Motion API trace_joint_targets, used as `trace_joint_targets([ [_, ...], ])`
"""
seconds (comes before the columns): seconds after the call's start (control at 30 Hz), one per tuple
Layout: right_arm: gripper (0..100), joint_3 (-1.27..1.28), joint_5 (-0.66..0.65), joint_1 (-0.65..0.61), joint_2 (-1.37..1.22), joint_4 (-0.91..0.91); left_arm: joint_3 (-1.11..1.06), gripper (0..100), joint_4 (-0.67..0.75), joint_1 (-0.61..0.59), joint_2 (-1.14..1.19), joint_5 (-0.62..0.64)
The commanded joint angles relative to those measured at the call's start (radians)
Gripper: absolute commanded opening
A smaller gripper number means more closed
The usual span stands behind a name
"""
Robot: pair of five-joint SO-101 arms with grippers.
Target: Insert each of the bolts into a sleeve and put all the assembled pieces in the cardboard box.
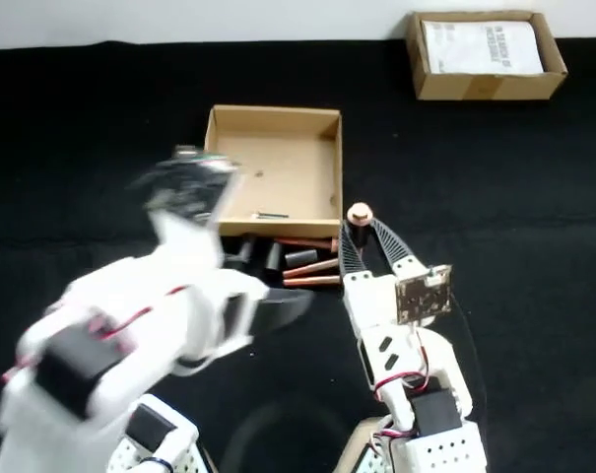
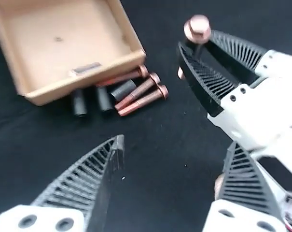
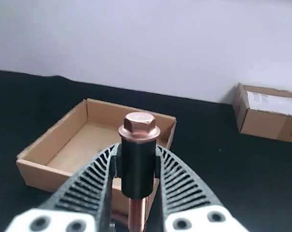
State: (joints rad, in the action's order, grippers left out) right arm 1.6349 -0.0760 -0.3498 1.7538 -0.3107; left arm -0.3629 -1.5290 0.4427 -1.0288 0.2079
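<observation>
My right gripper (image 3: 137, 162) is shut on a black sleeve (image 3: 137, 166) with a copper bolt (image 3: 139, 124) through it, held upright. It hangs just off the near right corner of the open cardboard box (image 1: 274, 113); the bolt head (image 1: 359, 214) points up. Three loose copper bolts (image 1: 312, 268) and several black sleeves (image 1: 268, 254) lie against the box's near wall. My left gripper (image 2: 175, 143) is open over the black cloth, nearer than that pile, with nothing between its fingers. The left wrist view has the held bolt (image 2: 198, 28) and my right gripper (image 2: 203, 53) close by.
A second, smaller cardboard box (image 1: 485, 54) holding a printed sheet stands at the far right. The table is covered in black cloth (image 1: 514, 197). The left arm's white body (image 1: 130, 325) is raised over the near left of the table.
</observation>
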Motion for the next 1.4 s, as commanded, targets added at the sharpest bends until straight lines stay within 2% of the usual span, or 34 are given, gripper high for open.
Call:
trace_joint_targets([
  [0.0,0.6,-0.179,-0.005,0.015,-0.143,0.021,0.105,21,-0.086,-0.102,-0.082,-0.003],
  [0.13,0.6,-0.453,-0.003,0.015,-0.467,0.022,0.065,2,-0.089,-0.252,-0.197,-0.003],
  [0.3,0.6,-0.849,-0.009,0.007,-0.846,0.019,-0.105,2,-0.089,-0.435,-0.363,-0.003],
  [0.4,0.6,-1.044,-0.023,-0.022,-1.043,-0.019,-0.278,1,-0.089,-0.590,-0.484,-0.003],
  [0.5,0.6,-1.196,-0.089,-0.071,-1.204,-0.094,-0.469,1,-0.086,-0.777,-0.641,-0.003],
  [0.6,0.6,-1.288,-0.181,-0.110,-1.336,-0.113,-0.659,1,-0.009,-0.921,-0.802,-0.003],
  [0.8,0.6,-1.331,-0.525,-0.143,-1.544,-0.114,-0.924,1,0.212,-1.122,-0.766,0.003],
  [0.9,0.6,-1.326,-0.600,-0.162,-1.595,-0.114,-1.059,1,0.324,-1.162,-0.783,0.000],
  [1.03,0.6,-1.325,-0.635,-0.174,-1.662,-0.114,-1.182,1,0.436,-1.141,-0.786,0.005],
  [1.27,0.6,-1.343,-0.667,-0.174,-1.816,-0.110,-1.339,1,0.562,-1.099,-0.785,0.005],
  [1.37,0.6,-1.354,-0.701,-0.176,-1.891,-0.104,-1.333,1,0.588,-1.098,-0.786,0.005],
])
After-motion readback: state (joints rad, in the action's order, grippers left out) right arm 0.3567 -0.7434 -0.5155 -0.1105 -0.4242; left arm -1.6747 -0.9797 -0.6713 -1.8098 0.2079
